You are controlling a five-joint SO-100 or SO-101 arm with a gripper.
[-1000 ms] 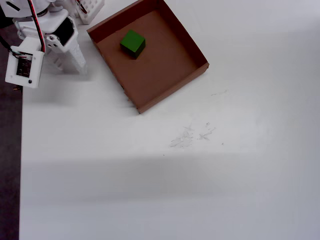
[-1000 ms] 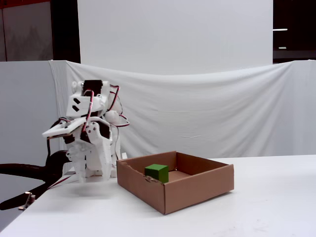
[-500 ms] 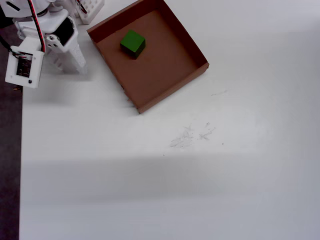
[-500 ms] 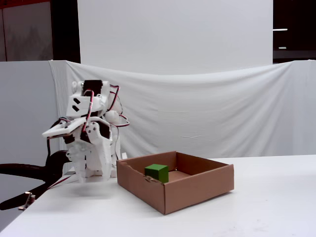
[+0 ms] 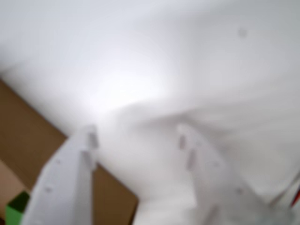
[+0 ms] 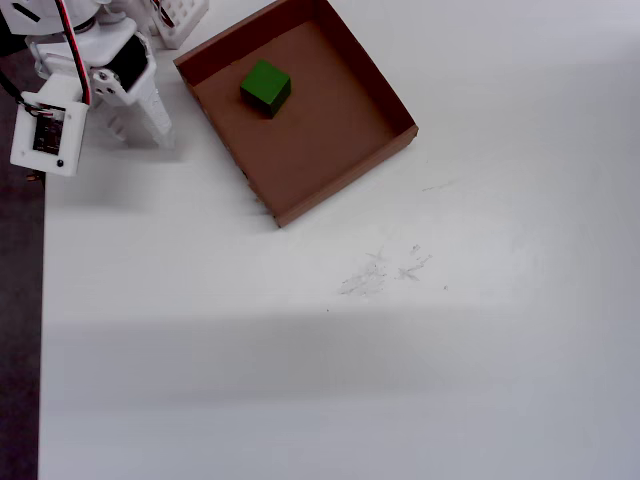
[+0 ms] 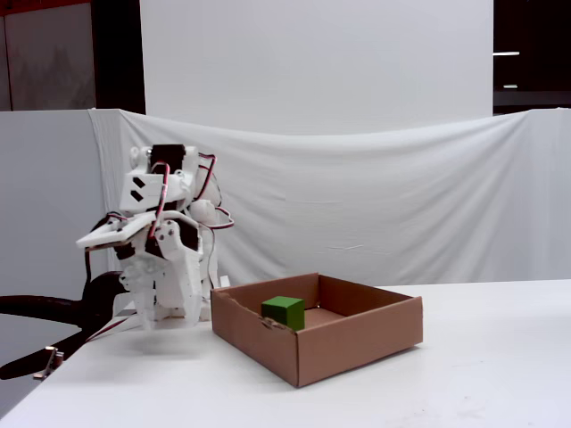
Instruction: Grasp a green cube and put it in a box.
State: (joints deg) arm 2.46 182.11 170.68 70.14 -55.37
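The green cube [image 6: 265, 86] rests on the floor of the brown cardboard box [image 6: 330, 130], in its far-left part in the overhead view. The fixed view shows the cube [image 7: 284, 312] inside the box [image 7: 352, 343], behind its near wall. My gripper [image 6: 145, 135] hangs folded down by the arm's base, to the left of the box and apart from it. Its fingers stand open with nothing between them. In the blurred wrist view the gripper [image 5: 136, 133] frames bare white table, with the box [image 5: 28, 140] and a bit of the cube [image 5: 14, 211] at the lower left.
A small white gridded object [image 6: 180, 15] sits by the arm's base, just beyond the box's far-left corner. Faint scuff marks [image 6: 385, 268] show on the white table. The table's left edge [image 6: 42, 300] runs close to the arm. White cloth [image 7: 401, 205] hangs behind.
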